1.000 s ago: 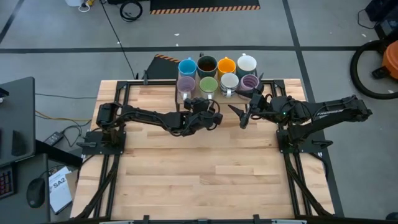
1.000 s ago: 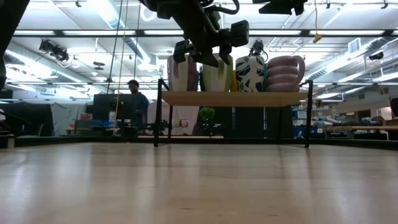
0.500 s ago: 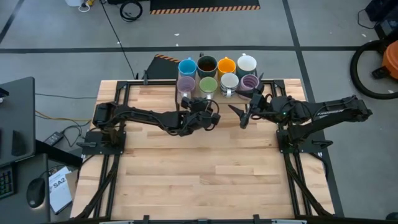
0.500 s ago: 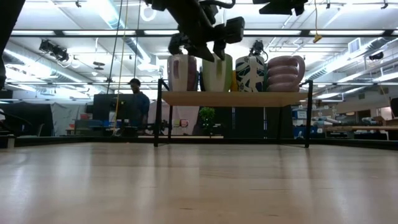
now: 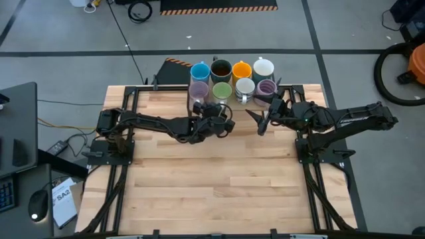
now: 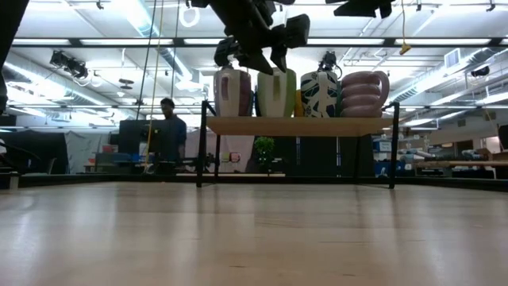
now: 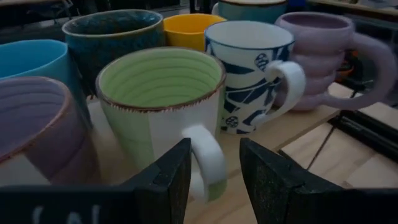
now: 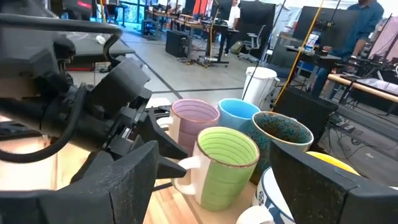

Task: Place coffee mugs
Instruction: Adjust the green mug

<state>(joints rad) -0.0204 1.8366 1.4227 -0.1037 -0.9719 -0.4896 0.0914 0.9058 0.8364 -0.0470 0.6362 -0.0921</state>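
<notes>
The left gripper had its fingers apart on either side of the green mug's white handle, not visibly pressing it. That mug stood in the near row of the mugs clustered on a raised shelf at the table's far edge, a lilac mug left of it and a blue-patterned white mug to its right. The right gripper hung over the near right end of the cluster with its fingers spread wide, holding nothing. A person stood far back in the room.
</notes>
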